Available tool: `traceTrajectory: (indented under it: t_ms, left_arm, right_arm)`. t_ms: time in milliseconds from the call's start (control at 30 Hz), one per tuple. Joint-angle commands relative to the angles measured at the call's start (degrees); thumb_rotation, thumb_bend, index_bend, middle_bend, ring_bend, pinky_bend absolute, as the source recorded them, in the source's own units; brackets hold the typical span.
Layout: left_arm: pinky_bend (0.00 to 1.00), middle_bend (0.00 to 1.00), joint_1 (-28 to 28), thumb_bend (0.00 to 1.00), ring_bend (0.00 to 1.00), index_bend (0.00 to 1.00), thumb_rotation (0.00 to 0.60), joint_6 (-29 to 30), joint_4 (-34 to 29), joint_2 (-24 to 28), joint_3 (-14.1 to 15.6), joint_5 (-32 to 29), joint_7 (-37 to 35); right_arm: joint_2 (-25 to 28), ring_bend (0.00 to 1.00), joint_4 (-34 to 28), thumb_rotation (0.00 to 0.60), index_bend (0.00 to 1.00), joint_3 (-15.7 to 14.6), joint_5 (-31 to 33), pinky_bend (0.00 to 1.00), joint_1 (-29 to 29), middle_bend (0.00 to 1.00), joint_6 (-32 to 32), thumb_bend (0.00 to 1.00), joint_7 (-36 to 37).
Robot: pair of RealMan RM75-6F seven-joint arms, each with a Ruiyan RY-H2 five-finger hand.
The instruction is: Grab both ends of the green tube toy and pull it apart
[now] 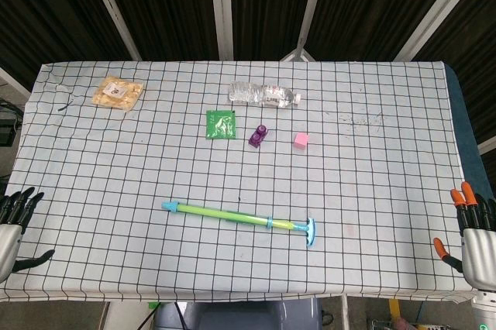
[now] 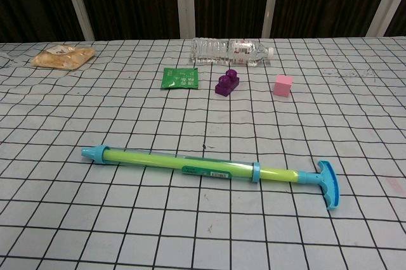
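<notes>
Your two hands waited at the near corners of the checked tabletop (image 1: 372,190), both holding nothing with fingers apart: the left hand (image 1: 15,225) dark-fingered, the right hand (image 1: 473,229) orange-tipped. Both were partly cut off by the head view's edges, and neither showed in the chest view.

The green tube toy (image 2: 203,167) lay flat between them, well apart from each, its capped blue end (image 2: 94,153) toward your left hand and its T-handle (image 2: 328,184) toward your right.

It looked like light, stiff, smooth plastic, likely to roll or slip under a loose grasp. You would probably do best to wrap the barrel just inside the cap and hook the handle's crossbar.

Beyond your reach line sat a water bottle (image 1: 263,95), a green packet (image 1: 221,124), a purple block (image 1: 259,135), a pink cube (image 1: 301,140) and a snack bag (image 1: 118,94). The print on the tube's label was too small to read.
</notes>
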Motion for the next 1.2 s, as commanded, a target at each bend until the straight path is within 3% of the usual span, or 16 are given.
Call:
traceTrajectory:
  t_ms: [33,600,700,800,900,1200]
  left_arm:
    - [0.00,0.00,-0.01,0.03,0.00,0.00,0.600,0.21,0.02,-0.08,-0.08,0.18,-0.22]
    - [0.00,0.00,0.11,0.03,0.00,0.00,0.600,0.59,0.71,-0.52,-0.13,0.38,-0.97]
    - [0.00,0.00,0.11,0.03,0.00,0.00,0.600,0.53,0.52,-0.49,-0.14,0.24,-0.92]
    - [0.00,0.00,0.05,0.03,0.00,0.00,0.600,0.50,0.08,-0.54,-0.24,0.17,-0.72]
    - [0.00,0.00,-0.08,0.03,0.00,0.00,0.600,0.57,0.01,-0.77,-0.16,0.71,0.20]
    - [0.00,0.00,0.06,0.03,0.00,0.00,0.600,0.80,0.31,-1.07,-0.13,0.73,0.34]
  right_arm:
    - [-0.04,0.00,0.00,0.600,0.00,-0.10,-0.16,0.00,-0.02,0.00,0.02,0.31,-0.20]
    - [1.00,0.00,-1.36,0.600,0.00,-1.30,-3.37,0.00,1.04,0.00,-1.51,0.31,3.40]
    - [0.86,0.00,-1.57,0.600,0.00,-1.43,-4.90,0.00,1.42,0.05,-1.26,0.31,4.68]
    - [0.64,0.00,-2.21,0.600,0.07,-1.89,-6.41,0.00,1.96,0.17,-1.67,0.31,6.16]
    - [0.40,0.00,-3.18,0.600,0.18,-2.32,-6.70,0.00,3.09,0.18,-3.92,0.31,6.36]
    - [-3.60,0.00,-8.06,0.600,0.23,-2.47,-7.23,0.00,7.28,0.18,-10.77,0.31,-0.45]
